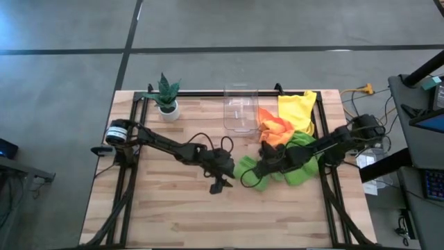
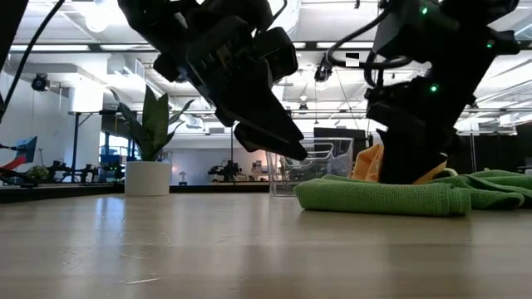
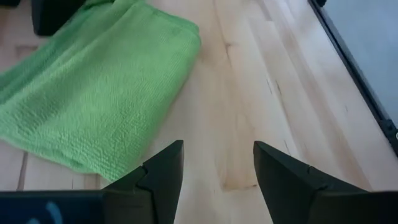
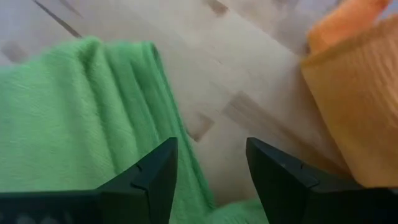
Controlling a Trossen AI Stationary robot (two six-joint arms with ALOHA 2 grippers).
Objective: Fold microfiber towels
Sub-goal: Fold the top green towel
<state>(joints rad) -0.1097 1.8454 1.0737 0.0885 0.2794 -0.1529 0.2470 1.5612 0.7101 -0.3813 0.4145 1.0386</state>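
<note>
Wooden surface carries green towel near the middle-right, w/ orange towel and yellow towel behind it. Right gripper is above green towel, fingers apart, holding nothing. Left gripper just beside, fingers apart, empty.

Even, bright light falls from overhead onto the bench in the high view, with only short, soft shadows under the arms. In the low view the ceiling lamps glare white, both arms stand as dark silhouettes against them, and the near bench surface is blurred. The left wrist view is sharp on the green towel. The right wrist view is soft, its orange towel out of focus.
</note>
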